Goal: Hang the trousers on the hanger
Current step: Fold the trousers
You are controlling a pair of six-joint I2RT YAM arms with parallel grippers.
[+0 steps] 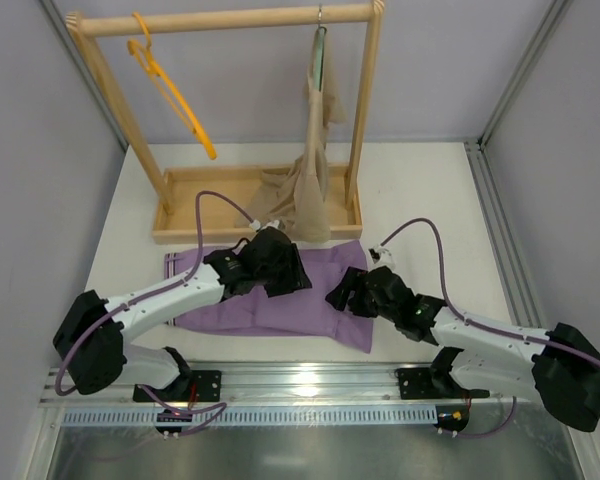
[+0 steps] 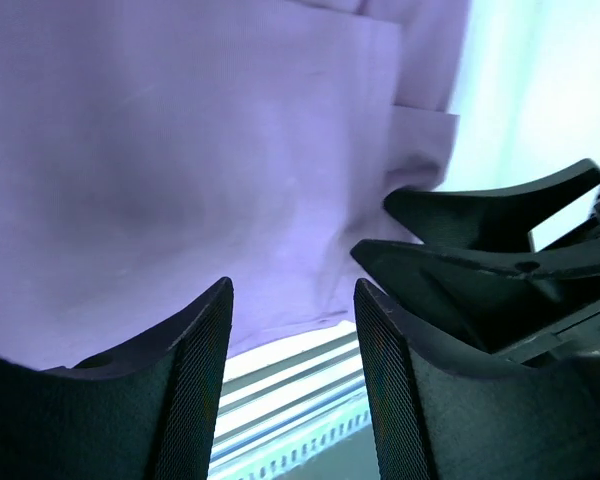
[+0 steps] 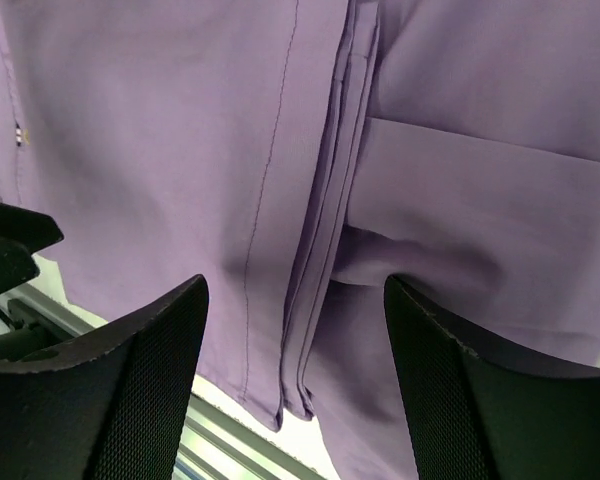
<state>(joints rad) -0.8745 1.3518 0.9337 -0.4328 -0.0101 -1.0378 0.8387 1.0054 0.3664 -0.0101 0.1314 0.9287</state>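
The lilac trousers (image 1: 242, 312) lie folded flat on the table in front of the rack. The orange-yellow hanger (image 1: 170, 95) hangs empty on the left of the rack's top bar. My left gripper (image 1: 290, 282) is open low over the middle of the trousers; in its wrist view the gripper (image 2: 292, 300) spans the trousers' (image 2: 180, 150) near edge. My right gripper (image 1: 342, 296) is open over the trousers' right part. In its wrist view the gripper (image 3: 295, 300) sits above a folded seam of the trousers (image 3: 180, 130). Neither holds fabric.
A wooden rack (image 1: 230, 20) stands on a wooden tray base (image 1: 190, 232) at the back. A beige garment (image 1: 315, 170) on a grey-green hanger hangs at its right, trailing into the tray. A metal rail (image 1: 300, 380) runs along the near edge. The two grippers are close together.
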